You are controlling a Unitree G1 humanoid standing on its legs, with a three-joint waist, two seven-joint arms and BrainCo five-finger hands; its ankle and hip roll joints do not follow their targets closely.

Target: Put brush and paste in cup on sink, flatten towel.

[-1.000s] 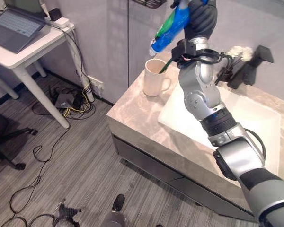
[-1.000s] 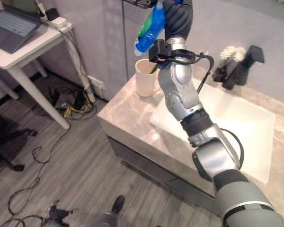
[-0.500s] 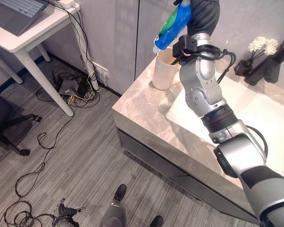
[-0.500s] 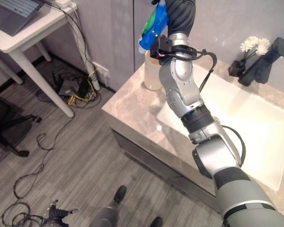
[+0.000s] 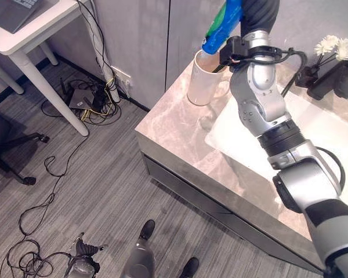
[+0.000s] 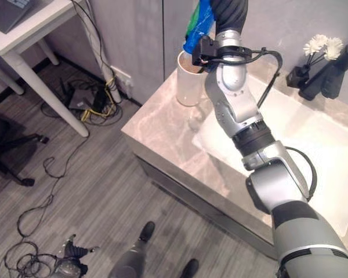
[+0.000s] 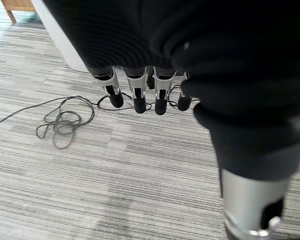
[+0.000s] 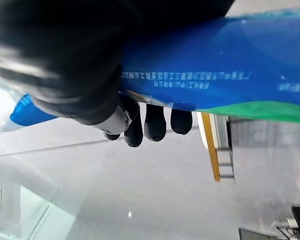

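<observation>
- The right hand (image 8: 80, 75) is raised at the far side of the scene, its fingers (image 8: 155, 122) curled round a blue and green toothpaste tube (image 5: 223, 26).
- In the right wrist view the tube lies across the palm, with the dark fingertips wrapped under it.
- The tube slants down to the left, its lower end just above the rim of the tall cream ceramic mug (image 5: 206, 84).
- A dark stick, possibly a toothbrush, leans inside the mug, though I cannot tell.
- The mug stands on the marble-patterned surface (image 5: 180, 130), left of the white sink basin (image 5: 330, 145).
- The left hand (image 7: 140, 95) hangs over grey floor (image 7: 115, 175), fingers straight and holding nothing.
- A small dark vase of white flowers (image 5: 330, 49) stands far right.
</observation>
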